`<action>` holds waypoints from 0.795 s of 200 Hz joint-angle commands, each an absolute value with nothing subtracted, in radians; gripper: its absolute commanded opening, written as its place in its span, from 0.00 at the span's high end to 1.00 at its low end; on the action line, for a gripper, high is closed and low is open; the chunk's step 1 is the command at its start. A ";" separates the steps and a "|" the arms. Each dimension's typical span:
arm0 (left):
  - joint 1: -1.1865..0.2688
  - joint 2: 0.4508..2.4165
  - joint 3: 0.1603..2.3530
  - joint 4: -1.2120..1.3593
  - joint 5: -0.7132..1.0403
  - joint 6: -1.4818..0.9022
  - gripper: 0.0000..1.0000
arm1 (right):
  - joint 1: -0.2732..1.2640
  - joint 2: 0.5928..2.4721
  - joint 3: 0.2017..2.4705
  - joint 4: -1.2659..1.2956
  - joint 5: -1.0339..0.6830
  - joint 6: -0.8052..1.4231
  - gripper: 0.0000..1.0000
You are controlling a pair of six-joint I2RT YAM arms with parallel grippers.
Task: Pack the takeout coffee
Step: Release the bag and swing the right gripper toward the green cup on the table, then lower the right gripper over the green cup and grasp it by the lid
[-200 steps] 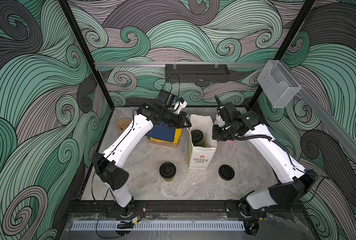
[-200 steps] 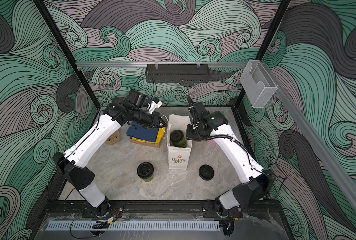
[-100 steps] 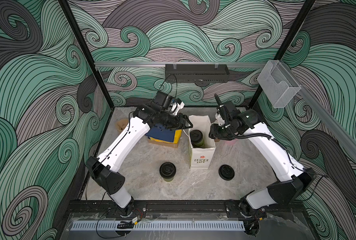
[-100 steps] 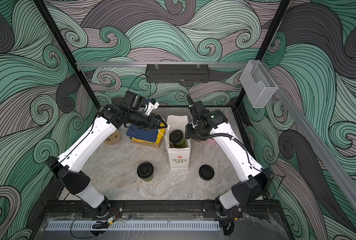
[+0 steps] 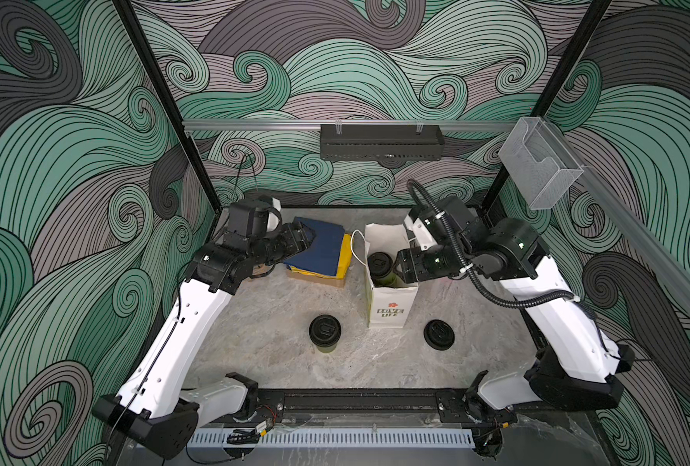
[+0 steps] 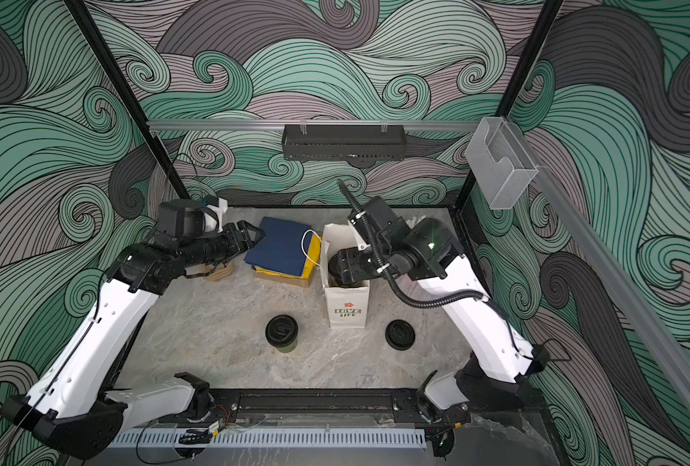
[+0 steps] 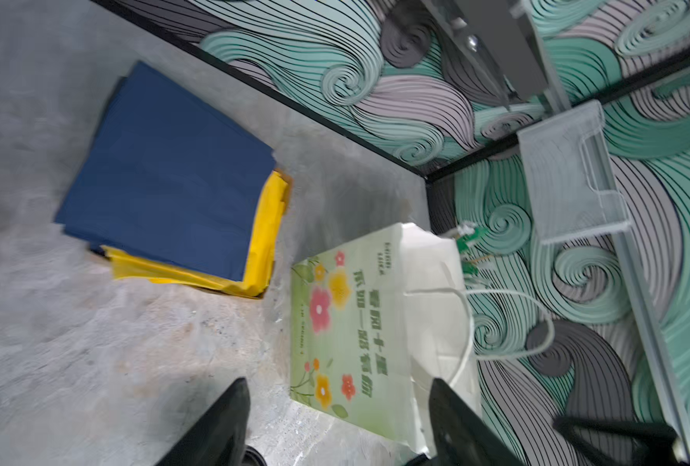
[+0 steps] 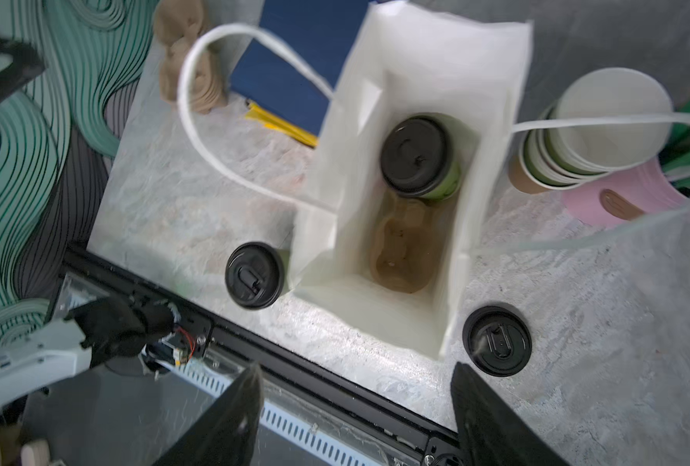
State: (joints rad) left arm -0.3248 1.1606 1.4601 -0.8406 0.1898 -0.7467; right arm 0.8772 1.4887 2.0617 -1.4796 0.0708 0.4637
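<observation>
left tool (image 5: pixel 310 239): apart, empty
right tool (image 5: pixel 399 266): apart, above the bag (image 5: pixel 389 310)
second cup (image 5: pixel 324 330): is best gripped below its lid, kept upright, lowered into the free holder slot (image 8: pixel 400 250)

Whole cell's wrapped in swirly green-and-grey wave wallpaper (image 5: pixel 375 60), grey marble-look tabletop (image 5: pixel 279 363) underneath, black perforated tray (image 5: pixel 381 142) hanging off a silver rail (image 5: pixel 254 125) at the back, silver-white mesh holder (image 5: pixel 537 165) on the right.
</observation>
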 commanded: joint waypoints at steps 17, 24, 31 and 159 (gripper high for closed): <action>-0.159 1.117 1.385 -1.034 0.082 -0.852 0.27 | 1.149 1.630 2.101 -1.543 0.201 0.542 0.25; -0.125 1.092 1.361 -1.045 0.074 -0.855 0.27 | 1.188 1.665 2.104 -1.535 0.209 0.550 0.24; -0.091 1.062 1.336 -1.048 0.066 -0.864 0.27 | 1.220 1.701 2.108 -1.528 0.210 0.556 0.22; 0.072 0.743 1.157 -1.106 0.046 -0.924 0.27 | 1.244 2.100 2.148 -1.399 0.102 0.594 0.07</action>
